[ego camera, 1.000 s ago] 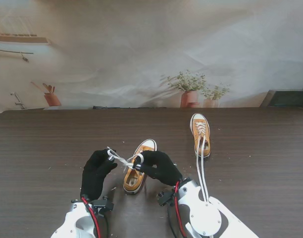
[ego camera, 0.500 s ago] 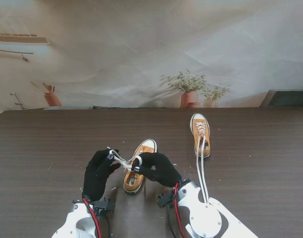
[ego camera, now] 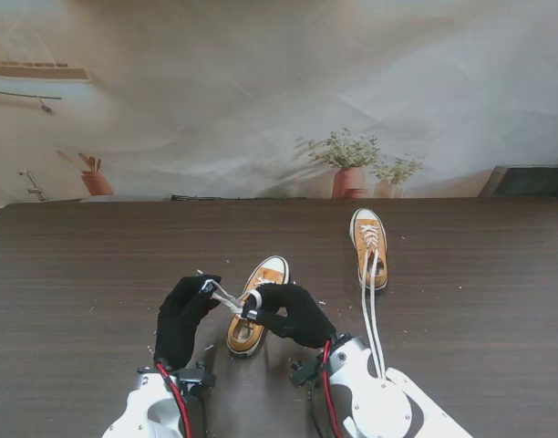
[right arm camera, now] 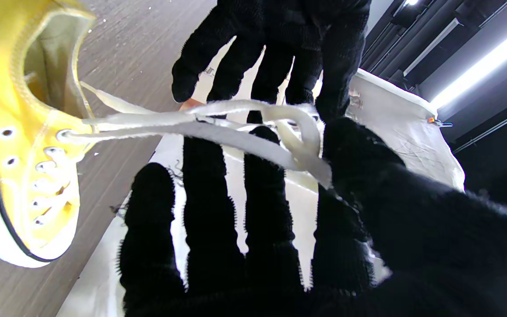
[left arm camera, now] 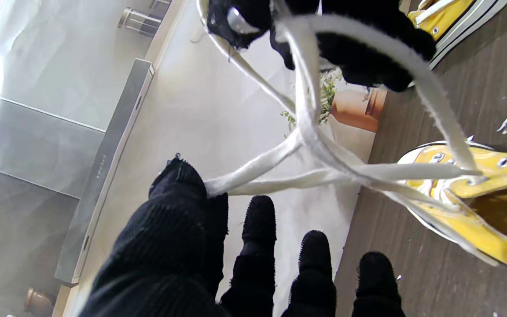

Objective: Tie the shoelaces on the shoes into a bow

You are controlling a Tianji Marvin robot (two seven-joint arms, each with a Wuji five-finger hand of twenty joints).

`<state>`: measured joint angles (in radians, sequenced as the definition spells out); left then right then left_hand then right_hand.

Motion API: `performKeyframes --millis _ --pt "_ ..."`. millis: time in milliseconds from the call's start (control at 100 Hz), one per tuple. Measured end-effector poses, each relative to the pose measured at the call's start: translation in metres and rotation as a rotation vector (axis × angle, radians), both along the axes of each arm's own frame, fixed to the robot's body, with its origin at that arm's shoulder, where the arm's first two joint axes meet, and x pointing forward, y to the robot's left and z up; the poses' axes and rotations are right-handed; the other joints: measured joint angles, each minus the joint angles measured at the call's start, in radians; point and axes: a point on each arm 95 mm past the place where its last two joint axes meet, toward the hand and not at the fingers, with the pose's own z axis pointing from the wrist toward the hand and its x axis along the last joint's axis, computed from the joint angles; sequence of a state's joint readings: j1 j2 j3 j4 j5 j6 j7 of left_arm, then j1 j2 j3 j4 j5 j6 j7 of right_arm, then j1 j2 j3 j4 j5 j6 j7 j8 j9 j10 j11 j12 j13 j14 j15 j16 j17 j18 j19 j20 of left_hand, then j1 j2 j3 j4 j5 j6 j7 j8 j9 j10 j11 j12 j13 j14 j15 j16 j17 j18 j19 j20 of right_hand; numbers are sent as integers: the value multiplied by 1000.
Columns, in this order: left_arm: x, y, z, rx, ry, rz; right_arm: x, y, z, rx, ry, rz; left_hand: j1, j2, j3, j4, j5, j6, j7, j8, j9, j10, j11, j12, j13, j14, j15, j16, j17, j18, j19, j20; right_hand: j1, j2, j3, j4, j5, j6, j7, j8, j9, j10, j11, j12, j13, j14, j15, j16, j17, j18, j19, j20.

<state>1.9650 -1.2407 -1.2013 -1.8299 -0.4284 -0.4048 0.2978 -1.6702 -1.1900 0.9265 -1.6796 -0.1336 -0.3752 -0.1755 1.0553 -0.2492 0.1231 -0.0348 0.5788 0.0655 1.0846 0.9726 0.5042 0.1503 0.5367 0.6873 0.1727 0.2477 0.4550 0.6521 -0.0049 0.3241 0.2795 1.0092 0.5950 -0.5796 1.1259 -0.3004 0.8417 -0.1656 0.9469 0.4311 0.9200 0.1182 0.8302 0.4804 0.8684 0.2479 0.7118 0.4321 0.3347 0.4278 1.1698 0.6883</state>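
A yellow sneaker (ego camera: 253, 315) with a white toe lies near me at the table's middle. Its white laces (ego camera: 230, 297) are lifted off it and crossed between my two black-gloved hands. My left hand (ego camera: 185, 317), partly open, holds one lace strand (left arm camera: 253, 167) at its fingertips. My right hand (ego camera: 293, 312) pinches a lace loop (right arm camera: 297, 136) between thumb and forefinger, its other fingers (right arm camera: 209, 202) spread. The strands run down to the sneaker's eyelets (left arm camera: 478, 176). A second yellow sneaker (ego camera: 369, 242) lies farther right, its long laces (ego camera: 373, 315) trailing toward me.
Small white scraps (ego camera: 209, 347) dot the dark wooden table (ego camera: 97, 274). Potted plants (ego camera: 350, 169) stand behind the far edge against a pale backdrop. A dark box (ego camera: 532, 181) sits at the far right corner.
Both hands have barely moved, and the lace still spans between them. The sneakers have not moved.
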Motion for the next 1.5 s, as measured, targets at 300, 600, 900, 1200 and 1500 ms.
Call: performKeyframes --millis 300,600,900,1200,1500 --pt "1 5 -1 51 -22 32 -1 2 2 12 -3 9 71 23 -82 -12 22 1 -70 -41 34 -45 -33 59 32 3 25 -1 39 1 0 -1 0 0 0 0 0 0 0 0 0 0 0 0 0 0 -7 -1 1 0 0 0" --pt "3 8 -1 77 -36 15 -3 4 3 19 -9 16 83 -49 11 2 -43 0 23 -308 0 -44 11 -39 33 3 51 -21 64 1 10 -12 0 0 0 0 0 0 0 0 0 0 0 0 0 0 -8 -1 1 0 0 0" --pt "4 9 -2 116 -38 38 -5 4 3 22 -7 18 -31 -213 340 -16 -123 -2 162 -49 -7 -33 123 39 53 3 128 -21 100 4 13 -20 0 0 0 0 0 0 0 0 0 0 0 0 0 0 -8 -2 1 0 0 0" --pt "6 8 -2 106 -30 54 -5 0 2 25 -3 10 -63 -166 285 -35 -107 -102 181 143 34 -17 145 154 84 8 194 -4 111 33 14 -21 0 0 0 0 0 0 0 0 0 0 -1 0 0 0 -8 -2 2 0 0 -1" --pt "6 2 -2 90 -17 59 -9 -2 -1 33 7 5 -62 -141 104 -28 22 -175 23 42 59 -8 34 -1 80 22 103 -21 108 37 14 -36 0 0 0 0 0 0 0 0 15 0 -1 -2 0 0 -8 -2 4 0 0 -6"
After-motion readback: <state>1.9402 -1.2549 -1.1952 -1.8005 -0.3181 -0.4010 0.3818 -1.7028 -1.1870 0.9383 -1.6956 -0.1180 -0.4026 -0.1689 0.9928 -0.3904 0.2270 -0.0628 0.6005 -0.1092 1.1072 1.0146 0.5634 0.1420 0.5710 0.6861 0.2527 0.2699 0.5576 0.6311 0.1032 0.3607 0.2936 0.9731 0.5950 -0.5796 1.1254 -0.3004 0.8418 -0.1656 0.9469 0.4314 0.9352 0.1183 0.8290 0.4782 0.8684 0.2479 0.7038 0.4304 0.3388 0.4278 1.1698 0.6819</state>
